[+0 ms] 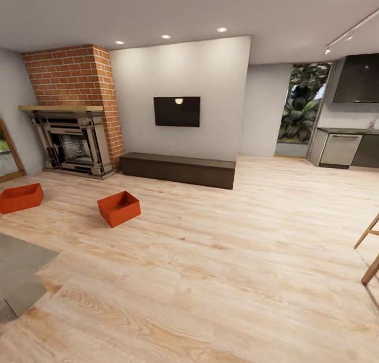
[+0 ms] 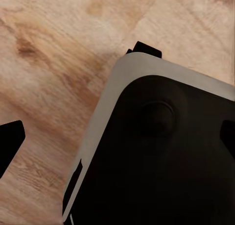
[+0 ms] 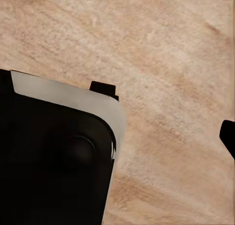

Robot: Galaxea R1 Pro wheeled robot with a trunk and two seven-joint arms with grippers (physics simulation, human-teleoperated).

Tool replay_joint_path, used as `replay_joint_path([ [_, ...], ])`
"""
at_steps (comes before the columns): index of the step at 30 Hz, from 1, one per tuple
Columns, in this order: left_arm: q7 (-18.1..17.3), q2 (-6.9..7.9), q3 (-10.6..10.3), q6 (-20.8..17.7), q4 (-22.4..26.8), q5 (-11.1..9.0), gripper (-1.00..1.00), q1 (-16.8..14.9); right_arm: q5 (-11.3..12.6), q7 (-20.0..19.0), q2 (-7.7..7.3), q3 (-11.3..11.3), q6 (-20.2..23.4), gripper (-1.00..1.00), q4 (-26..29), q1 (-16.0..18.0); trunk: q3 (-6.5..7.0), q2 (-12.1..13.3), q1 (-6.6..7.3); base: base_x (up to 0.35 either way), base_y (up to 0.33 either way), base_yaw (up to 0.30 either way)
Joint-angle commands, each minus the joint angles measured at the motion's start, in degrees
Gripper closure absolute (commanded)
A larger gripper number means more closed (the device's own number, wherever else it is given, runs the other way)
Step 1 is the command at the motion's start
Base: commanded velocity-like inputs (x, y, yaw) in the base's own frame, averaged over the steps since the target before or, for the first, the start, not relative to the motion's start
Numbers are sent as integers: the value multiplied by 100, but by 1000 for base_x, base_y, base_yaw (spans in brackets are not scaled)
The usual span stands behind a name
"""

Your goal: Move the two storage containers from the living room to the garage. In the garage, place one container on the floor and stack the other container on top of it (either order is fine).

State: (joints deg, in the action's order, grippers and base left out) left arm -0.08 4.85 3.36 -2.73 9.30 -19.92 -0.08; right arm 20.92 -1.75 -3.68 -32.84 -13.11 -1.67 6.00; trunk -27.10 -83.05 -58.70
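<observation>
The living room is stretching wide in the head view, its light wood plank flooring (image 1: 221, 268) filling most of the picture and running back to a pale wall. A red brick fireplace (image 1: 73, 110) is standing at the far left corner of the room, a black TV (image 1: 177, 111) is hanging on the wall beside it, and a long low dark bench (image 1: 177, 169) is sitting on the planks beneath the TV. To the far right a dark kitchen counter (image 1: 347, 147) is showing beside a tall window with foliage behind it, and pale wooden legs of some furniture (image 1: 369, 252) are poking in at the right edge. A grey mat (image 1: 18, 273) is lying at the left edge of the floor.

The two storage containers are resting on the plank floor in front of the fireplace, well apart from each other: one (image 1: 20, 197) is sitting at the left edge of the view, the other (image 1: 119, 208) is sitting nearer the middle of the floor, turned at an angle with its open top facing up.

Both wrist views are looking down on planks and on the robot's dark, grey-rimmed base (image 2: 161, 151). Black finger parts are showing only at the picture edges, so how far either claw is open cannot be told; nothing is seen held.
</observation>
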Motion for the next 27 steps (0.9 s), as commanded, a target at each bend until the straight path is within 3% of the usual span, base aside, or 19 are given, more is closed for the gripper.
replay_joint_path([
  [1,-1,-2,35,-31,10,-3,-100,-1,173,-18,1,-51,-32,-100,-18,6,-6,-3,-3,324,-62,281],
  [4,-1,-2,39,-28,10,-3,-100,-1,396,-14,-1,-54,-27,-100,-18,6,-6,-3,-3,324,-80,281],
  [7,-1,-2,41,-26,10,-3,-100,-1,468,-11,-4,-57,-26,-100,-18,6,-6,-3,-3,324,-93,281],
  [19,-1,-2,53,-25,10,-3,-100,-1,522,-9,-10,-60,-19,-100,-18,6,-6,-3,-3,324,-100,281],
  [27,-1,-2,56,-25,10,-3,-100,-1,535,-9,-40,-56,-25,-100,-16,6,-6,-3,-3,324,-100,63],
])
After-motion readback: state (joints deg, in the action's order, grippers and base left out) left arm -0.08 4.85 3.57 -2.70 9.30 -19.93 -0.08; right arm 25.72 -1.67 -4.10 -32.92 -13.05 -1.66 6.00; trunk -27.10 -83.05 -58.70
